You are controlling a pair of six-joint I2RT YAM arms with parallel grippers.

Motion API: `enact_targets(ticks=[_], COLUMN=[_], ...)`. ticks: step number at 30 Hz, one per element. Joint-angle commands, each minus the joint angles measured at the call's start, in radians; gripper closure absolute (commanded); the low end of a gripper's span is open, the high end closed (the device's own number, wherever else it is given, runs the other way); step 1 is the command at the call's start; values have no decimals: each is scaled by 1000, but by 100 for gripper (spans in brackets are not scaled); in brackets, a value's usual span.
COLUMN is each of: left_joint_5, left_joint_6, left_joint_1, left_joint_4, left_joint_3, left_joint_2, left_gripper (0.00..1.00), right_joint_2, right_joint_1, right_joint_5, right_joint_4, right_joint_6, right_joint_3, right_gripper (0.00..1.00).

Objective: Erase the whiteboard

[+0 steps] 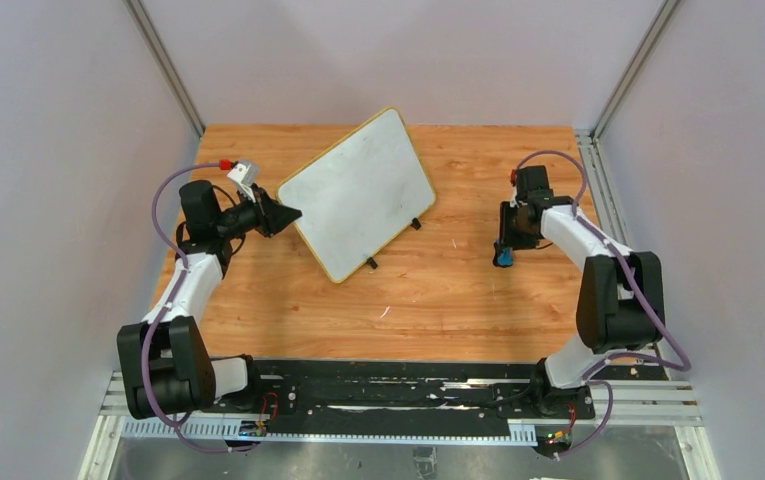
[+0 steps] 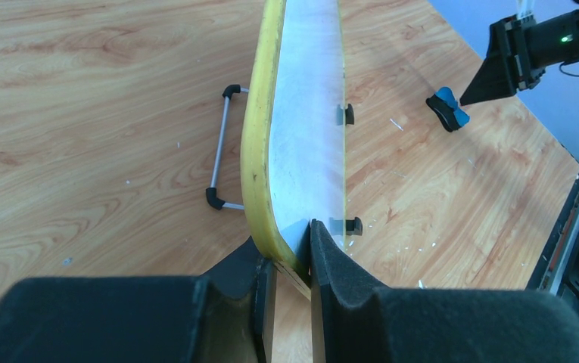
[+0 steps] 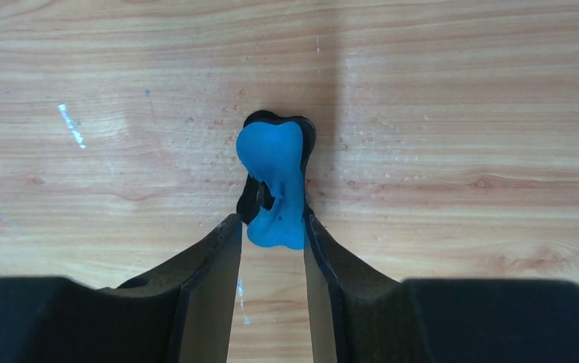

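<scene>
Whiteboard [image 1: 358, 190] at 12 o'clock looks clean, wiping seems done; left end effector [image 2: 292, 249] clamps its edge; right end effector [image 3: 269, 227] parted around eraser [image 3: 275, 178]

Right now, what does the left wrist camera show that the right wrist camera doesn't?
Only left wrist: the left gripper clamped on the whiteboard at its yellow edge, no writing showing on its face, plus its wire stand and two black feet. Only right wrist: the eraser with its near end between the fingers of the right gripper; whether they grip it, I can't tell. Both: the blue eraser on the wooden table, with the right gripper at it.
</scene>
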Motion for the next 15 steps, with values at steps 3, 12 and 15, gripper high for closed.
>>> enact_targets(ticks=[3,12,15], left_joint_5=[-86,-84,-83], left_joint_6=[159,161,159], left_joint_1=[-6,-5,-6], left_joint_4=[-43,-43,-43], left_joint_3=[-7,-8,-7], left_joint_2=[23,23,23], left_gripper=[79,57,57], right_joint_2=[-132,-323,-382], right_joint_1=[-15,-7,-7], right_joint_5=[47,82,100], right_joint_4=[-34,115,162], right_joint_6=[14,36,54], right_joint_3=[-22,-155,-200], right_gripper=[63,38,39])
